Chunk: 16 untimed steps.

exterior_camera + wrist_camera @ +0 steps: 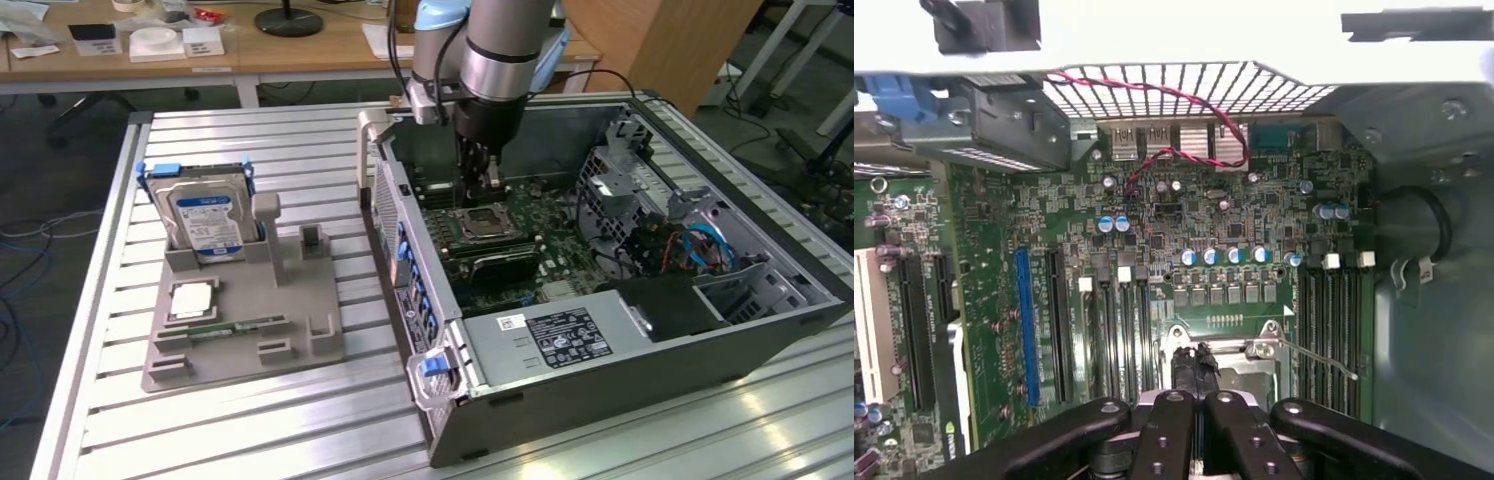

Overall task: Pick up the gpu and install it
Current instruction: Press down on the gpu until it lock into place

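The gpu stands on edge in a motherboard slot inside the open computer case, its dark face showing. In the wrist view the gpu is a thin green card edge beside the long black slots. My gripper hangs inside the case above the CPU socket, a short way behind the gpu and apart from it. Seen from the wrist, the gripper is shut, with its fingertips together and nothing between them.
A grey holder tray on the slatted table carries an upright hard drive, a CPU chip and a RAM stick. The power supply and drive cage crowd the case. A red-black cable crosses the rear grille.
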Each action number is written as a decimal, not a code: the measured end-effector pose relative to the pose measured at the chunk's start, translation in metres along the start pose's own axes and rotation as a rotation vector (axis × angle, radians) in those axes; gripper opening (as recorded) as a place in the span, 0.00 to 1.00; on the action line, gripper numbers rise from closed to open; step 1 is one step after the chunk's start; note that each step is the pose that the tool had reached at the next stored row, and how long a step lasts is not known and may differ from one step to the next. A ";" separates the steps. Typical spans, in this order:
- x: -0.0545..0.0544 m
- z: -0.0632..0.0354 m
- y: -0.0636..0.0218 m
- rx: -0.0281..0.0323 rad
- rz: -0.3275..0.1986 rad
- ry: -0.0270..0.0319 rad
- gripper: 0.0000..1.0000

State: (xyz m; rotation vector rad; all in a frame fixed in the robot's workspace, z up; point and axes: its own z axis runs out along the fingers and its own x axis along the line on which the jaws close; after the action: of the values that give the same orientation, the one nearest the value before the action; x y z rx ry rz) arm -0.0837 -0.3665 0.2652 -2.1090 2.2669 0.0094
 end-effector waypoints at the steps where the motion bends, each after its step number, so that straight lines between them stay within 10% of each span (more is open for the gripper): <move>1: 0.000 -0.0019 0.0000 -0.0001 0.000 0.0001 0.11; 16: 0.004 -0.0160 -0.0008 -0.0002 0.000 -0.0014 0.11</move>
State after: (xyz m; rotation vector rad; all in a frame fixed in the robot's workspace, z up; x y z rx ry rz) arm -0.0837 -0.3716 0.2811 -2.1084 2.2663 0.0111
